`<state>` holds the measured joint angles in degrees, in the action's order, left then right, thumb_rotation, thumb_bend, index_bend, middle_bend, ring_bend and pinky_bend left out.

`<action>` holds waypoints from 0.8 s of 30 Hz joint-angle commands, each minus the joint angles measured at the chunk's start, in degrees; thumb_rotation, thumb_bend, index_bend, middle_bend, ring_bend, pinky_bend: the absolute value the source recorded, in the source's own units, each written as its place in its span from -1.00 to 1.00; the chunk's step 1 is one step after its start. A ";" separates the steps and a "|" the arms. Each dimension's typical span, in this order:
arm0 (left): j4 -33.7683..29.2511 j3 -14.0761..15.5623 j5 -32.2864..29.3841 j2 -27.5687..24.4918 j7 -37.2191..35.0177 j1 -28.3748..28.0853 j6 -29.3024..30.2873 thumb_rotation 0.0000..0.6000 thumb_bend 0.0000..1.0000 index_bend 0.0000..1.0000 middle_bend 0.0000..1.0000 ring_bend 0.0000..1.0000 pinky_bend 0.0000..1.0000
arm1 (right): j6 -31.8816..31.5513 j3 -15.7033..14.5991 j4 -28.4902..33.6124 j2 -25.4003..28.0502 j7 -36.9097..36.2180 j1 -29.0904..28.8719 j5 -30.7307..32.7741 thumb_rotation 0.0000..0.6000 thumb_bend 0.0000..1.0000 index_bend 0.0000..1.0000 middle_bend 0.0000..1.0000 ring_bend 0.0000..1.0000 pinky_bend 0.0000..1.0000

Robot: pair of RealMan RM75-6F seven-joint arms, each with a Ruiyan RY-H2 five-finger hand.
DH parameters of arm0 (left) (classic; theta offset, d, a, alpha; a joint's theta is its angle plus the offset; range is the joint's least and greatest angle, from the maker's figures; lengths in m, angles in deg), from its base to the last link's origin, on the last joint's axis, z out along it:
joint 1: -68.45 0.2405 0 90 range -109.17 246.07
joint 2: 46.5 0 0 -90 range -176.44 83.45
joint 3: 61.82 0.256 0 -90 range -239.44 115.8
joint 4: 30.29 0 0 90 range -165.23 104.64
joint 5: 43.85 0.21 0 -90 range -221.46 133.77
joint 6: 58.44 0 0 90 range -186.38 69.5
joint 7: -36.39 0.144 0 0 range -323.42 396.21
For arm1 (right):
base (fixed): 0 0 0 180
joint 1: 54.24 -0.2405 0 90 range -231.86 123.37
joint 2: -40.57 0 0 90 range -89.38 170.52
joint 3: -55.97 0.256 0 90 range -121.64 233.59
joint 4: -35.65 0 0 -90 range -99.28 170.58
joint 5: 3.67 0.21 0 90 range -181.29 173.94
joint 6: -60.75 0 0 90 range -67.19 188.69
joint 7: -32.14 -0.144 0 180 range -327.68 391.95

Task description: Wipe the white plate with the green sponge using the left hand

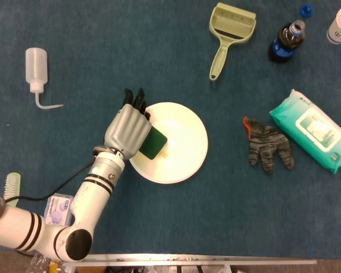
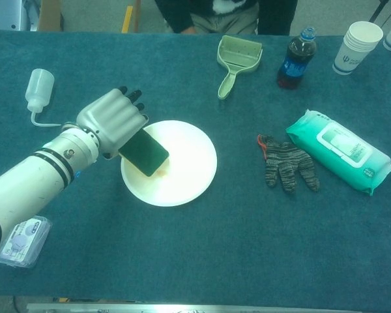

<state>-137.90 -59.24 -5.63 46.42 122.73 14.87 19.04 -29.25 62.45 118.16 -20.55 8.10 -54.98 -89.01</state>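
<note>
The white plate (image 1: 179, 142) (image 2: 182, 166) lies on the blue table a little left of centre. My left hand (image 1: 127, 128) (image 2: 111, 120) sits over the plate's left rim and grips the green sponge (image 1: 153, 143) (image 2: 143, 152). The sponge lies inside the left part of the plate; the chest view shows it tilted, its lower edge at the plate's surface. My right hand appears in neither view.
A green dustpan (image 1: 227, 34) and a dark bottle (image 1: 287, 41) stand at the back. A grey glove (image 1: 267, 145) and a wet-wipes pack (image 1: 312, 131) lie to the right. A squeeze bottle (image 1: 37, 71) is far left, a small plastic box (image 2: 23, 240) near the front left.
</note>
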 commanded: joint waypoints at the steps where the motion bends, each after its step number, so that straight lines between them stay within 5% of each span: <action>1: -1.20 -0.31 -0.48 -0.35 0.77 -0.52 0.82 0.79 -0.53 -0.22 -0.60 -0.90 -0.72 | -0.07 -0.03 -0.16 -0.03 -0.24 0.06 -0.06 1.00 -0.63 -0.32 -0.20 -0.47 -0.37; 11: -3.51 -1.35 -3.04 1.79 3.84 -2.74 2.25 0.79 -0.53 -0.22 -0.60 -0.90 -0.72 | -0.41 -0.01 -1.12 -0.16 -1.59 0.31 -0.11 1.00 -0.63 -0.32 -0.20 -0.47 -0.37; 24: 0.90 0.17 -5.47 4.85 4.95 -4.22 1.49 0.79 -0.53 -0.22 -0.60 -0.90 -0.72 | -0.74 0.09 -1.42 0.24 -2.21 0.69 0.08 1.00 -0.63 -0.32 -0.20 -0.47 -0.37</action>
<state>-137.12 -59.18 -11.10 51.27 127.67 10.71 20.52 -29.98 62.53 116.74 -20.31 5.90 -54.29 -88.94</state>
